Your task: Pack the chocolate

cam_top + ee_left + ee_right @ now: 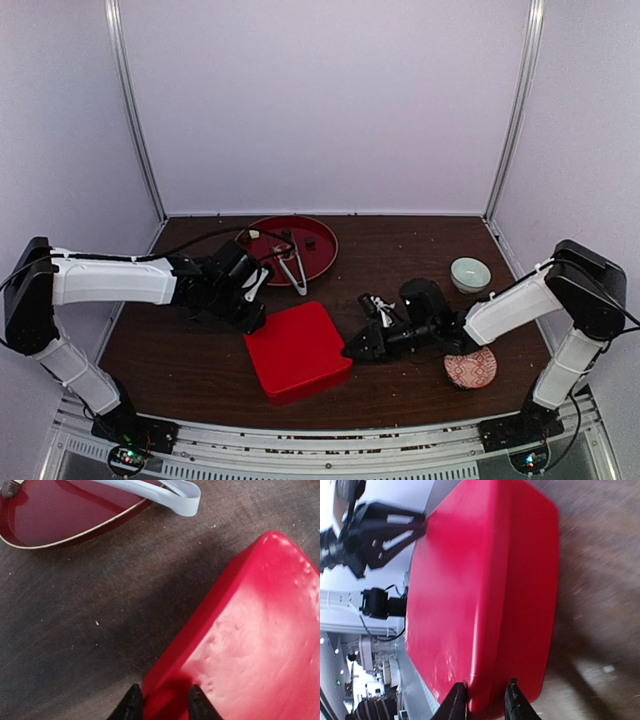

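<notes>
Left claw and right claw each part open at opposite edges of the shut red box on the worktop. A few dark bits of chocolate on the red plate behind, by the tongs. Box contents hidden; packing likely unfinished.

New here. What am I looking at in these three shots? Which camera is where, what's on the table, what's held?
These are two robot arms bolted at the table's near edge: the left arm and the right arm. The wide picture comes from a fixed camera above and behind them. The other two come from a camera on each wrist, looking past that arm's own black jaws. On the brown table lie a red box, a round red plate carrying pale tongs and a few chocolates, a small pale bowl and a red-patterned round object. Each arm's jaws are part open at an edge of the red box, on opposite sides. Nothing is held.
</notes>
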Robot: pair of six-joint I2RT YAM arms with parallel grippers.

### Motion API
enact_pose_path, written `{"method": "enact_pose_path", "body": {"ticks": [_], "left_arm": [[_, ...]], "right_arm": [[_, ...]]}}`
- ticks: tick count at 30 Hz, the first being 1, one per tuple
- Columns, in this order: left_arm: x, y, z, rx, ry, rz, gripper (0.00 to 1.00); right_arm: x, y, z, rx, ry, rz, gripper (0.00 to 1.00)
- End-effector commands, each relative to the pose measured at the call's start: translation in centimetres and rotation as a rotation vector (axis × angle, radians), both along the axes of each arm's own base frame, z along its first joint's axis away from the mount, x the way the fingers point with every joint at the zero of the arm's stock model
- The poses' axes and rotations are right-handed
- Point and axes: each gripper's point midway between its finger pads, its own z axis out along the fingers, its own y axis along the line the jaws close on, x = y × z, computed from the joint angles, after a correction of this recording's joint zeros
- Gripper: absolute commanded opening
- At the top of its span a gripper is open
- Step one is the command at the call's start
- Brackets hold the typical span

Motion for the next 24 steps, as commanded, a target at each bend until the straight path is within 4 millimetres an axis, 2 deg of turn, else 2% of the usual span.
{"method": "enact_pose_path", "body": {"ticks": [1,4,6,9,12,15,18,20,24], "left_arm": [[-0.1,-1.2,1.1,-0.048,0.009,-0.024,0.4],[-0.2,0.1,2.7,-0.106,-0.021,0.045,0.57],[-0.8,1.5,3.2,-0.143,-0.028,0.093,0.64],[-2.0,3.4,3.3,-0.178,-0.016,0.142,0.73],[-3.3,3.9,2.0,-0.187,0.039,0.146,0.76],[-4.2,3.2,0.2,-0.213,0.1,0.124,0.76],[-4.1,2.0,-0.6,-0.245,0.128,0.103,0.76],[-3.8,1.0,-0.6,-0.265,0.136,0.08,0.76],[-2.6,-2.4,0.4,-0.353,0.133,-0.02,0.74]], "right_arm": [[-4.5,1.8,-1.0,0.054,0.103,0.044,0.26],[-7.0,2.9,0.2,0.119,0.134,0.094,0.31],[-7.4,3.0,1.5,0.163,0.132,0.11,0.36],[-5.3,1.8,2.2,0.136,0.073,0.062,0.4],[-3.3,0.4,1.8,0.038,0.015,0.023,0.42],[-2.4,0.2,2.2,0.017,-0.027,0.029,0.43],[-2.4,0.1,1.9,0.003,-0.025,0.033,0.44],[-2.6,0.1,1.4,0.008,-0.01,0.031,0.44],[-3.7,0.8,0.7,0.036,0.021,0.05,0.45]]}}
